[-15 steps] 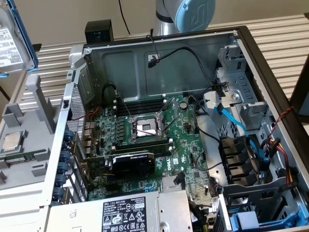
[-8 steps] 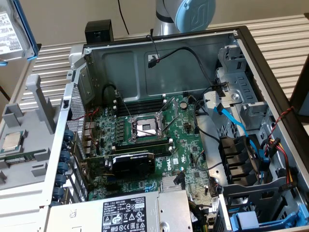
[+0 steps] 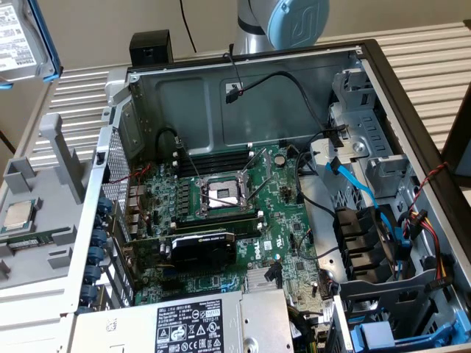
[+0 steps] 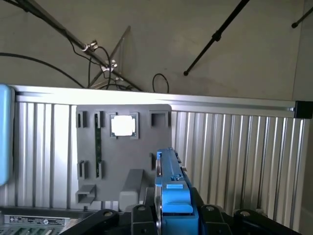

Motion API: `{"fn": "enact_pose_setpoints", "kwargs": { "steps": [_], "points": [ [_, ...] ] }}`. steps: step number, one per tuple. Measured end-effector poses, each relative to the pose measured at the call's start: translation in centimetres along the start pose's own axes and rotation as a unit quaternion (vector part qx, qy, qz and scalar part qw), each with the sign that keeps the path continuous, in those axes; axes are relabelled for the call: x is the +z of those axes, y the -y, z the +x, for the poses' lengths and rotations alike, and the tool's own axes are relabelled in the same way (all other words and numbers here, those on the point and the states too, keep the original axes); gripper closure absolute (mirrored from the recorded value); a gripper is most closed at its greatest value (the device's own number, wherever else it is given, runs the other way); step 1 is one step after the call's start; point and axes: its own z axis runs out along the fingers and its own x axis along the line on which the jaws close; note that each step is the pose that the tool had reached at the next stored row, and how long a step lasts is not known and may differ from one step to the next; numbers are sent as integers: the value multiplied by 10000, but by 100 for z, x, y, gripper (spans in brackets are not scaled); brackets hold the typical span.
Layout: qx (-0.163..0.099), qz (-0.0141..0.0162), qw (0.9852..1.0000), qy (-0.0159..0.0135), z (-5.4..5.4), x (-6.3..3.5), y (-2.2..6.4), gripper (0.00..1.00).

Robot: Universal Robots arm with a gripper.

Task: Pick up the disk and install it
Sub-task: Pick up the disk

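While the black two-fingered tool (image 4: 173, 218) is clamped part-way closed on the disk (image 3: 20, 37), a silver-grey rectangular metal hard drive with a white printed label in a blue plastic frame, that drive hangs in the air at the exterior view's far upper left. It is above the slatted aluminium table (image 3: 73, 95) and outside the open grey metal computer case (image 3: 243, 81). Wrist view: the blue frame edge stands upright between the black fingers (image 4: 141, 215), one each side.

Step in hand, judged: carrying the held drive.
- Grip should stay on the frame sides, not the label face.
- No tilt.
- Pass high over the case's near wall.
- Stay off the loose black cables (image 3: 294, 81) and the blue flat cables (image 3: 353, 180) by the grey drive bays (image 3: 353, 110) at the exterior view's right.

Writing, left to right:
- Disk label: lines of black print, too small to read.
- Flat grey plastic fixture plate (image 3: 44, 254) with a small square silver processor chip (image 3: 18, 215): no legible text.
- Green motherboard (image 3: 294, 220) with an open processor socket (image 3: 223, 193): a white logo that looks like Dell, not certain.
- Black graphics card (image 3: 202, 250): a small badge, possibly Nvidia.
- Big grey power-supply box (image 3: 250, 316): a black-and-white label (image 3: 190, 329) with rows of certification marks, wording unreadable.
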Motion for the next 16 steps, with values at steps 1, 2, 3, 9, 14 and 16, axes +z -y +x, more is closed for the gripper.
{"fn": "enact_pose_setpoints", "kwargs": {
  "steps": [1, 2, 3, 9, 14, 16],
  "points": [
    [0, 0, 10000, 0, 1, -1, 11, 63],
    [0, 0, 10000, 0, 1, -3, 23, 63],
    [0, 0, 10000, 0, 2, -5, 37, 63],
    [-1, 1, 10000, 1, 4, -12, 78, 63],
    [0, 0, 10000, 3, 9, -45, 217, 63],
    [0, 0, 10000, 4, 12, -71, 293, 63]
  ]
}}
